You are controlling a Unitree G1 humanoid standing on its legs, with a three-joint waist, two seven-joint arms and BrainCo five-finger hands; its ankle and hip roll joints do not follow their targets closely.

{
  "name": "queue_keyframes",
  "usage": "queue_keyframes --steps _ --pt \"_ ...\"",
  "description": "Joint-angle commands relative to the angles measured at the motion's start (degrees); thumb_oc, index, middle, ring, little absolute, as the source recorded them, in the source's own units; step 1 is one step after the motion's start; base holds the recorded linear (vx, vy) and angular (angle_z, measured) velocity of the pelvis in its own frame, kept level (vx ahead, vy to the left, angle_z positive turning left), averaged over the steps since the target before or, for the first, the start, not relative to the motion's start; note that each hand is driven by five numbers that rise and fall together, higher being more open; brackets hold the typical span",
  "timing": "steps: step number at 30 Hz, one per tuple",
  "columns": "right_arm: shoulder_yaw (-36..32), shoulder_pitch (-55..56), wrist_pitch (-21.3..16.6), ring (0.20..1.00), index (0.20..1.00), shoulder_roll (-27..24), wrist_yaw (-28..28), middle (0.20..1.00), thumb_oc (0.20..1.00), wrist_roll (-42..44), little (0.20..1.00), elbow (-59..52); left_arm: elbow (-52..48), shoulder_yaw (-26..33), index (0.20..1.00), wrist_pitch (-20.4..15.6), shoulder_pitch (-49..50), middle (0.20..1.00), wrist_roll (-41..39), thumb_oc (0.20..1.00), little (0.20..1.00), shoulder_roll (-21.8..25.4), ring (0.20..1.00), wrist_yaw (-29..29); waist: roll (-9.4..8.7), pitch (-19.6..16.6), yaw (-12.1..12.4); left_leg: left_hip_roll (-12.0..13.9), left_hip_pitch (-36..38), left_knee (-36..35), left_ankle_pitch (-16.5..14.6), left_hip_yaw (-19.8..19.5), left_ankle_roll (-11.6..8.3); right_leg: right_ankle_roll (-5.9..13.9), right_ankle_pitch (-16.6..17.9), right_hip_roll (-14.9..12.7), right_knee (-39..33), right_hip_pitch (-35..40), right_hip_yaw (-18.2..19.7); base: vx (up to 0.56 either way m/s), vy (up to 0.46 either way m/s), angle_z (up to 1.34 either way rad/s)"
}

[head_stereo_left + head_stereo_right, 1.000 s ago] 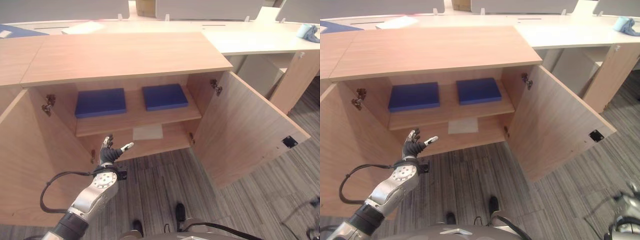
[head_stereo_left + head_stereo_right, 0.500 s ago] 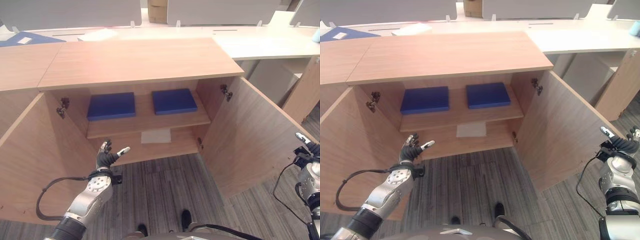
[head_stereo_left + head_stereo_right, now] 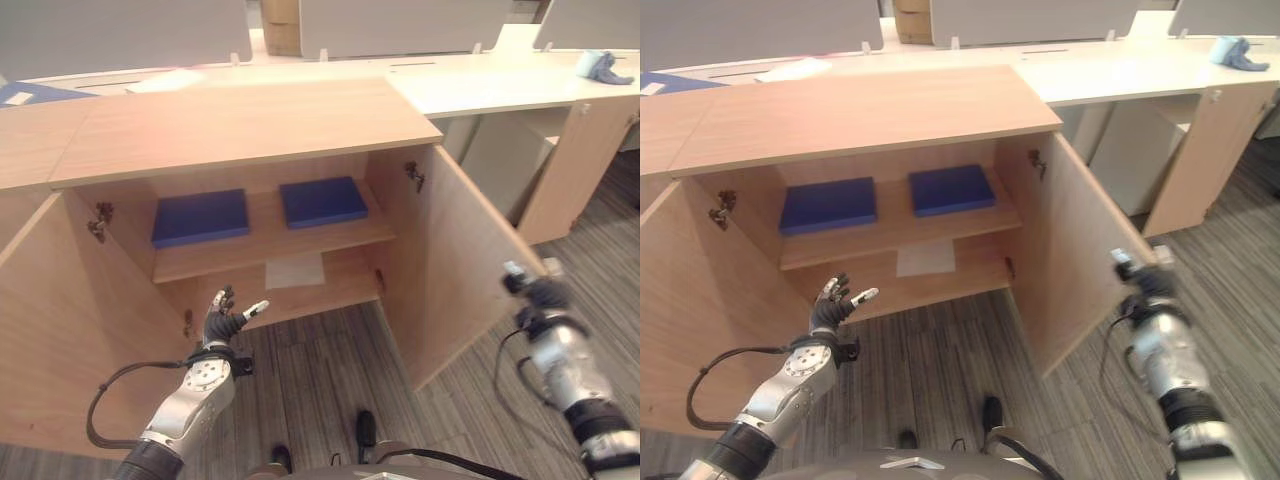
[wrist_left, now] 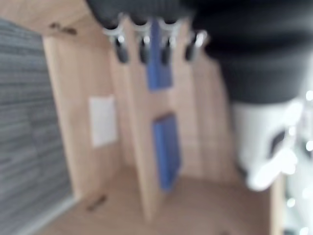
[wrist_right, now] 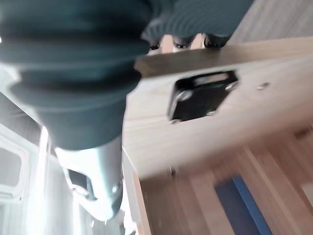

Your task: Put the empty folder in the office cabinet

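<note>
Cabinet (image 3: 250, 120): it stands open, both doors swung out; a shelf (image 3: 270, 238) is seen inside.
Folders: two blue folders lie flat on the shelf, one on the left (image 3: 200, 217) and one on the right (image 3: 322, 201), a little apart from each other. Which of them is the task's empty folder cannot be told. Another blue folder (image 3: 30, 93) lies on the worktop (image 3: 480, 85) behind the cabinet, at the far left.
Paper: a white sheet (image 3: 294, 271) lies on the bottom board, under the shelf.
Left hand (image 3: 225, 322): it is held in front of the cabinet, low, below the shelf edge. Its fingers (image 4: 142, 46) are spread and nothing is held.
Right hand (image 3: 1137, 275): it is at the outer edge of the right door (image 3: 465, 270). In the right wrist view its fingertips reach over the door edge near the black latch plate (image 5: 200, 95). Whether they are bent round the edge cannot be told.
Folder and fingers: no folder is held by either hand. Both shelf folders are deeper inside and above the left hand, well apart from it.
Step, as judged: the folder seems already placed, and the doors are probably to be closed.
Risk: if the right door is pushed too fast, it could slam, or the fingers could be caught between door and frame. The left hand stands in the opening, so it could be struck by the left door (image 3: 60, 330) if that one is swung while the hand is there.
</note>
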Motion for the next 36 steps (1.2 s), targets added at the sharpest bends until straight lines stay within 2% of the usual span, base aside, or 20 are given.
queue_keyframes --steps 1,6,11,18,26,29,31,36 --pt "11.47 -9.57 2.83 1.000 1.000 8.71 9.69 1.000 1.000 -1.30 1.000 -4.24 -3.62 -0.91 1.000 -4.24 -1.62 1.000 3.75 1.000 1.000 1.90 1.000 2.08 1.67 0.60 4.20 -1.63 2.97 1.73 -10.69 -0.15 2.06 3.33 4.62 -4.67 -0.15 -6.75 2.05 -0.03 0.023 -0.11" --pt "17.15 -5.28 0.74 1.000 1.000 11.40 9.45 1.000 1.000 -2.32 1.000 -4.13 -3.23 -1.24 1.000 -4.72 -2.14 1.000 3.88 1.000 1.000 1.35 1.000 3.73 1.50 0.59 3.80 -1.73 2.63 1.58 -10.33 0.10 2.27 3.22 4.62 -4.52 -0.15 -7.41 2.64 -0.01 0.015 0.57" --pt "18.81 -2.80 -1.51 1.000 1.000 13.45 7.58 1.000 1.000 -2.00 1.000 0.30 -2.78 -0.76 1.000 -5.07 -2.45 1.000 3.75 1.000 1.000 1.06 1.000 4.13 1.33 0.69 3.85 -1.76 2.04 1.43 -10.23 -0.05 2.38 2.93 4.42 -4.54 -0.15 -7.90 2.71 -0.01 0.009 0.23" --pt "16.86 -0.69 -1.27 1.000 1.000 13.24 7.14 1.000 1.000 -4.34 1.000 3.37 -3.16 0.51 1.000 -5.45 -1.12 1.000 3.61 1.000 1.000 0.74 1.000 4.03 1.32 0.86 3.50 -1.66 1.72 0.79 -9.94 -0.39 2.30 2.80 3.97 -4.29 -0.15 -8.07 3.10 0.01 0.020 -0.02" --pt "15.75 0.12 0.87 1.000 1.000 13.17 3.02 1.000 1.000 -5.19 1.000 7.30 -2.33 1.94 1.000 -6.93 -0.61 1.000 2.82 1.000 1.000 0.05 1.000 9.00 1.28 0.61 3.26 -1.61 1.80 0.20 -9.84 -0.71 2.13 2.78 3.59 -4.17 -0.15 -7.94 3.40 -0.01 0.034 -0.05" --pt "14.35 0.39 0.64 1.000 1.000 13.12 1.56 1.000 1.000 -5.59 1.000 13.21 -0.81 3.43 1.000 -7.64 -0.13 1.000 2.55 1.000 1.000 -0.36 1.000 9.82 1.46 0.61 3.51 -1.69 1.81 0.24 -10.11 -1.02 2.11 2.64 3.60 -4.61 -0.15 -7.75 3.02 -0.04 0.058 0.05" --pt "11.04 0.97 0.74 1.000 1.000 12.76 1.51 1.000 1.000 -5.55 1.000 20.70 1.86 5.66 1.000 -7.94 0.95 1.000 0.65 1.000 1.000 -0.27 1.000 11.30 1.70 0.89 3.97 -2.02 2.01 0.47 -10.51 -1.85 2.24 2.52 3.97 -5.25 -0.15 -7.43 2.47 -0.02 0.055 0.45" --pt "6.21 2.93 0.91 1.000 1.000 11.02 1.56 1.000 1.000 -8.17 1.000 30.25 11.81 11.64 1.000 -9.57 2.92 1.000 -1.43 1.000 1.000 0.13 1.000 13.37 1.91 1.25 4.57 -2.38 2.01 0.70 -10.62 -2.96 2.13 2.68 4.39 -6.31 -0.15 -7.16 1.52 -0.01 0.038 0.03"
